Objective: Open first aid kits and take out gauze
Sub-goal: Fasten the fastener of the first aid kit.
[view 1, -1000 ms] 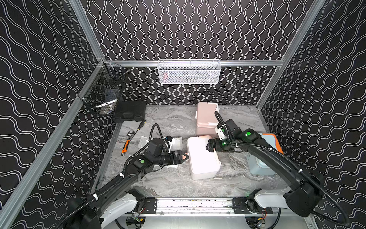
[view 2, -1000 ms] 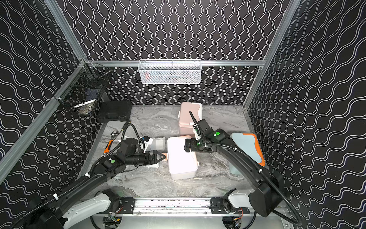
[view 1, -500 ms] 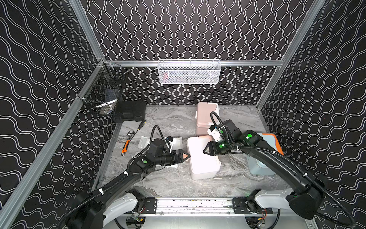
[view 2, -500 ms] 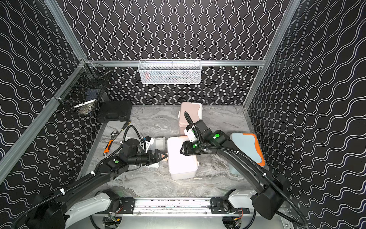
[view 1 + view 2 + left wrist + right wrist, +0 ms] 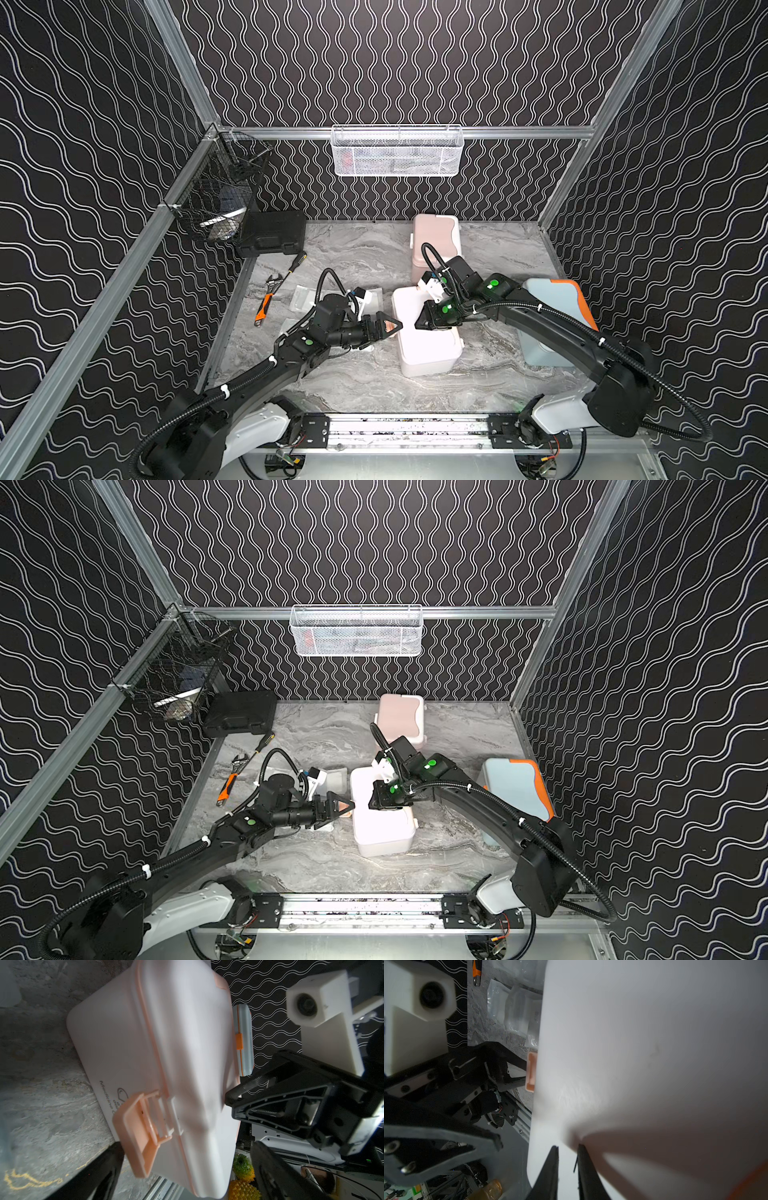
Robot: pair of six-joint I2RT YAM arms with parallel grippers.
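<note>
Latch first: the peach latch (image 5: 137, 1132) on the white kit (image 5: 419, 349) looks swung off its catch in my left wrist view, yet the lid (image 5: 633, 1043) lies down on the body. That kit sits mid-counter, with the pink kit (image 5: 436, 237) at its 12 o'clock, the blue kit (image 5: 552, 307) at its 3 o'clock, and gauze packets (image 5: 301, 297) lying loose on the counter (image 5: 353, 257) at its 10 o'clock.

My left claw (image 5: 392, 326) comes in from 9 o'clock, jaws wide apart on either side of the latch and gripping nothing. My right claw (image 5: 568, 1146) is on the lid's top, jaws drawn close with a sliver between them. I cannot tell whether they pinch any ridge there.

That is my worry. If the right claw has only smooth plastic, I expect it to slide off when I lift. If it does bite, nothing pins the body, so the whole kit may rise or tip instead of hinging open. A nudge from my left claw could shove the kit toward 3 o'clock, into the blue kit. My two claws are also near enough to knock together.
</note>
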